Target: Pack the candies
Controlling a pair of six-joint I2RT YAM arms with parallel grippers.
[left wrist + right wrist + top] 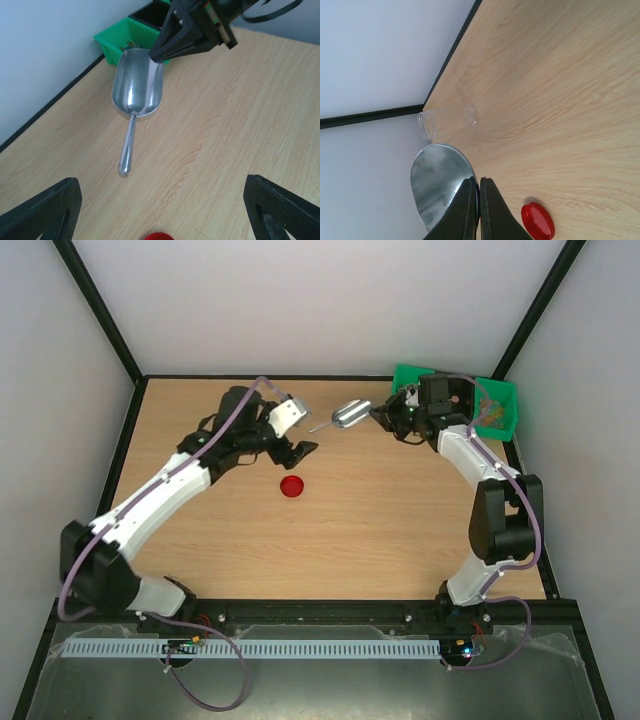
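The candies (pixel 491 414) show only as small coloured specks inside the green bin (pixel 505 425) at the back right. My right gripper (pixel 380 416) is shut on the rim of the silver metal scoop (pixel 349 415), which is empty with its handle pointing left. In the right wrist view the fingertips (pixel 472 185) pinch the scoop's bowl (pixel 437 185). In the left wrist view the scoop (pixel 136 87) lies ahead, held by the right gripper (pixel 161 52). My left gripper (pixel 300 450) is open and empty, just left of the scoop's handle.
A red round lid (pixel 292 487) lies on the table below the left gripper, also in the right wrist view (pixel 538 221). A clear empty jar (pixel 447 121) stands beyond the scoop. The green bin (pixel 116 40) sits against the back wall.
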